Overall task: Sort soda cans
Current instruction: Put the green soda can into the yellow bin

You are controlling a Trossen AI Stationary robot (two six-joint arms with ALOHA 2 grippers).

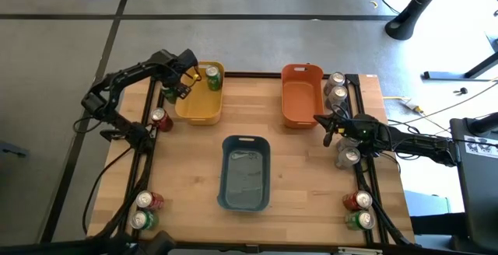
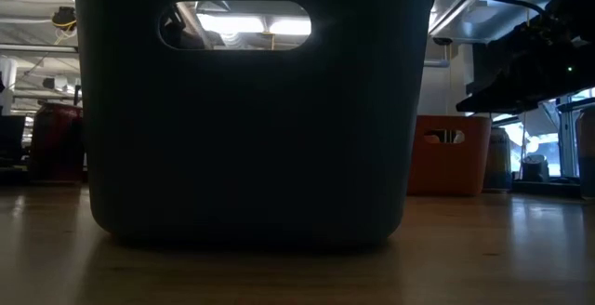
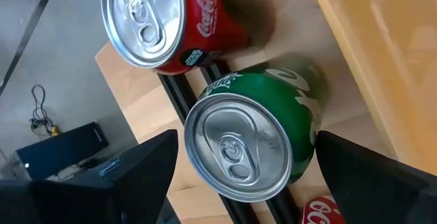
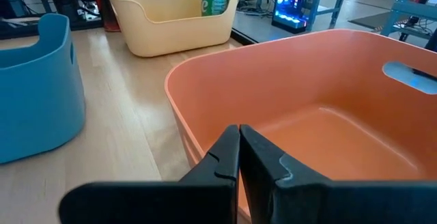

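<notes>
green can [image 3: 256, 138], red can [image 3: 164, 19], yellow bin [image 1: 200, 99], orange bin [image 4: 314, 125]

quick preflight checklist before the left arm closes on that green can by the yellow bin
1. Left gripper open, one finger each side of the green can: ok.
2. Green can upright, silver top facing the wrist camera: ok.
3. Space from the red can beside it: the two look nearly touching, cannot tell if the finger clears.
4. Yellow bin has room; one green can already stands inside: ok.
5. Right gripper shut, empty, by the orange bin, away from the left side: ok.
6. How far down the can the fingers reach: cannot tell.
</notes>
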